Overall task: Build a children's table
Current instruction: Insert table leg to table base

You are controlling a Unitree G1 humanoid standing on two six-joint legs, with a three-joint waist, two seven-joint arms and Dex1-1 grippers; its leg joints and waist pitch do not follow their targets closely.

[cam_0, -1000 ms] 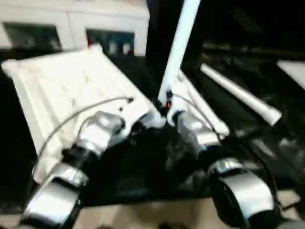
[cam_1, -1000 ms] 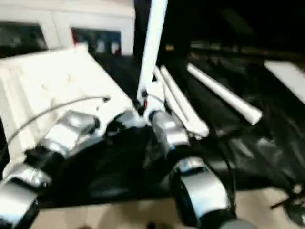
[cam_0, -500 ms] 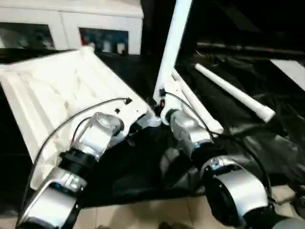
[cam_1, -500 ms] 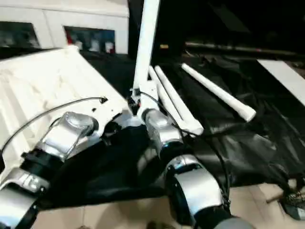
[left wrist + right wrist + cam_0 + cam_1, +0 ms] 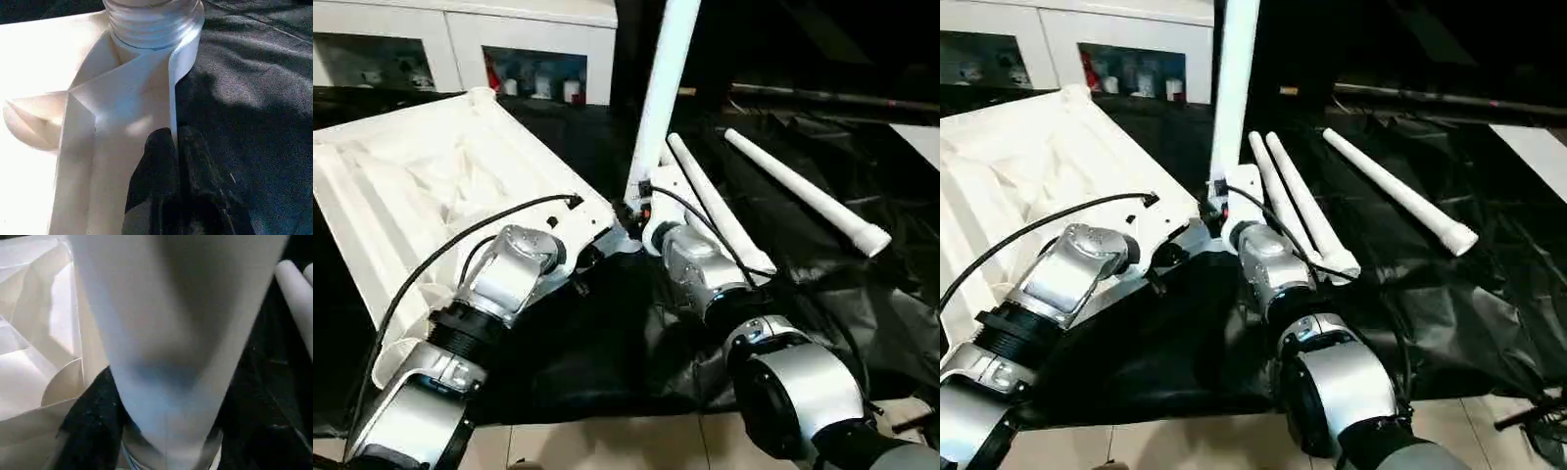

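The upright leg (image 5: 658, 98) beside the right gripper (image 5: 641, 208) is cut off by the top edge of both eye views, so its upper end cannot be seen; in the right wrist view it looms close and blurred, hiding whatever lies beyond it. The tabletop (image 5: 431, 196) runs past the left edge, and the silver forearms cover its nearer margin. The right gripper's fingers are screened by its own wrist, while the small objects in the cabinet (image 5: 533, 86) beyond the tabletop are too small to identify.
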